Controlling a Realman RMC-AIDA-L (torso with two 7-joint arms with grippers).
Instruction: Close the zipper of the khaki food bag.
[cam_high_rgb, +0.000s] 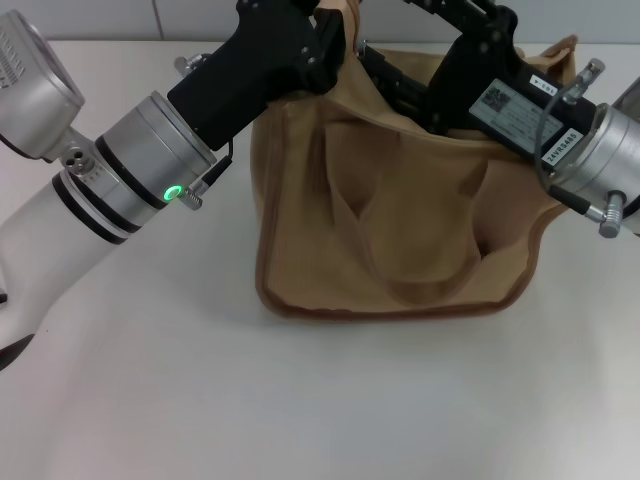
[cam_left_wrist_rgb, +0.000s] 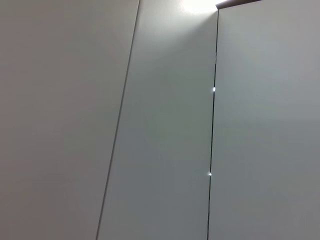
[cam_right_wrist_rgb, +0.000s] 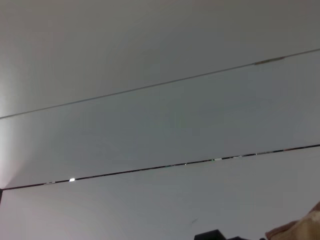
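Both grippers at the khaki food bag (cam_high_rgb: 400, 220) mouth; zip not yet closed, judging by the gaping top.
Left gripper (cam_high_rgb: 325, 35) at 11 o'clock, right gripper (cam_high_rgb: 405, 85) at 1 o'clock; left finger state can't tell, right fingers open, zipper pull hidden. Next: find the pull.

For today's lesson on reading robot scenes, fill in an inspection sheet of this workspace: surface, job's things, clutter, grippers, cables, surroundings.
Surface: plain white table, bare in front of the bag.
Job's things: boxy khaki canvas food bag with darker brown edge trim stands mid-table, one strap handle draped down its front; its zipper is hidden behind the arms.
Clutter: nothing seen.
Grippers: left gripper at the bag's top left corner, right gripper at the bag's top opening; the fingers of the left one are out of sight.
Cables: a thin black cable loops on the right wrist.
Surroundings: both wrist views show pale grey wall panels with dark seams, the right one also a bit of the bag and a black gripper part.
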